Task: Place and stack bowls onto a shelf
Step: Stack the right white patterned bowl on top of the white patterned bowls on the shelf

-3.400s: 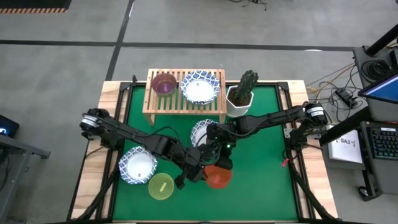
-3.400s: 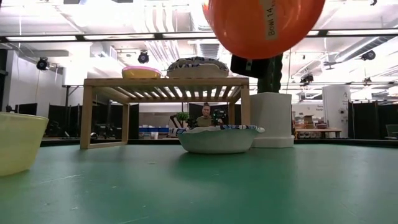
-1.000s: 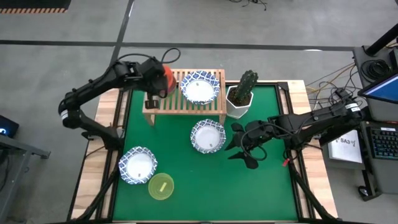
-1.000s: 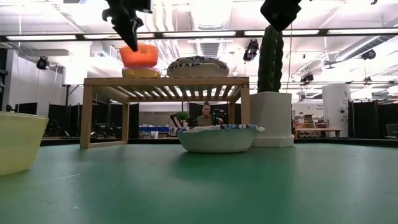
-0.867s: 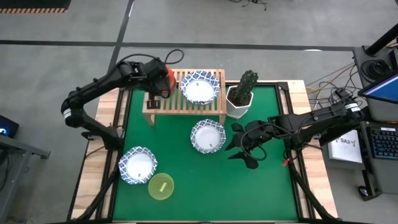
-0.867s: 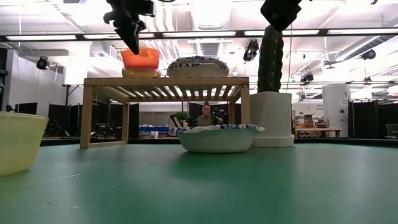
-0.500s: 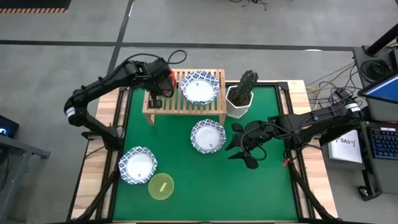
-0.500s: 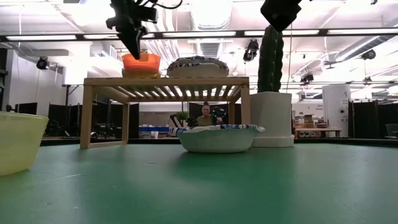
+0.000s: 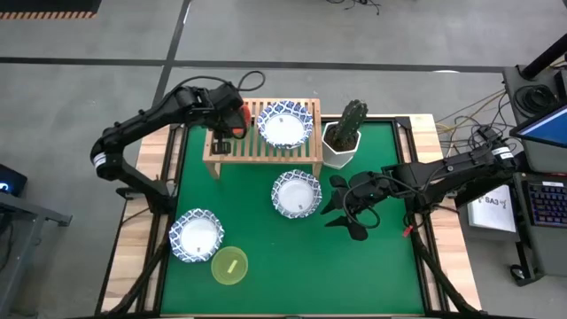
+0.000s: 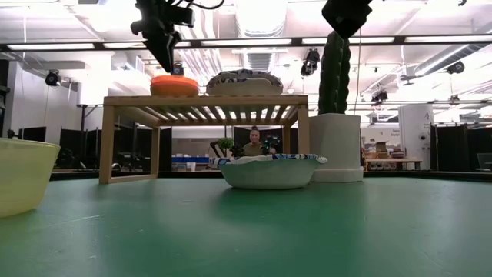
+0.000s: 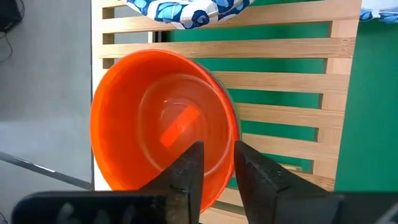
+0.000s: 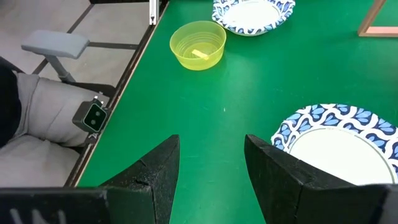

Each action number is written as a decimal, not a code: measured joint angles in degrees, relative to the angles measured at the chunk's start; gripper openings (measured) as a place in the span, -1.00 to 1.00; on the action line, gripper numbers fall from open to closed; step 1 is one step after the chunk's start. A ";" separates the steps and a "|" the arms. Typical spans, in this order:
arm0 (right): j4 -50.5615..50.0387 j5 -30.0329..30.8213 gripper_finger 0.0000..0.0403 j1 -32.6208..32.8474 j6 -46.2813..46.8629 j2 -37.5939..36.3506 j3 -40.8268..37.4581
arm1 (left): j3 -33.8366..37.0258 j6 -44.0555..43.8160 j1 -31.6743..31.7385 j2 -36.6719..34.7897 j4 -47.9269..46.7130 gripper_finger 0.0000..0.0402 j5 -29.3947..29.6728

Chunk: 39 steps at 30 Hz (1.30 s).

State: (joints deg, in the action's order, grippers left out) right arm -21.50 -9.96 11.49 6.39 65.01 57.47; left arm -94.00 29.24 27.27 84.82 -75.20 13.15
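Note:
The red bowl [image 9: 237, 113] sits upright on the left end of the wooden shelf [image 9: 266, 152]; it also shows in the low view [image 10: 174, 85] and the left wrist view [image 11: 155, 124]. The purple bowl is hidden beneath it. My left gripper [image 11: 217, 149] hangs just above the red bowl's near rim, slightly open, one finger over the inside and one over the outside. A white blue-rimmed bowl [image 9: 284, 124] sits on the shelf beside it. My right gripper [image 9: 344, 213] hovers open and empty over the green mat at mid right.
A white bowl [image 9: 296, 193] sits on the mat in front of the shelf, another [image 9: 196, 236] at the near left beside a yellow bowl [image 9: 229, 266]. A cactus in a white pot [image 9: 344, 137] stands right of the shelf. A person shows in the room beyond [image 10: 254, 142].
My left gripper has risen and moved over the shelf's left end with the red bowl. In the last half second the bowl has sunk below the fingertips and now sits lower on the shelf, while the gripper has stayed at about the same height.

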 joint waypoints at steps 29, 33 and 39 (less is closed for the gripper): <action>7.90 8.61 -0.15 0.00 7.01 6.87 -0.08 | 28.92 -31.78 -25.13 -25.93 40.94 -0.62 -4.17; 3.69 8.66 -0.15 0.00 6.44 11.57 3.98 | 36.31 -31.58 -31.47 -29.27 51.59 -0.62 3.76; -6.01 10.13 -0.15 0.00 4.83 19.61 11.49 | 45.45 -28.25 -36.64 -33.78 66.45 -0.62 7.98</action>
State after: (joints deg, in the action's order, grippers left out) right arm -27.51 0.18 11.49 11.22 84.62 68.96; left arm -48.55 0.99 -9.37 51.05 -8.74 21.12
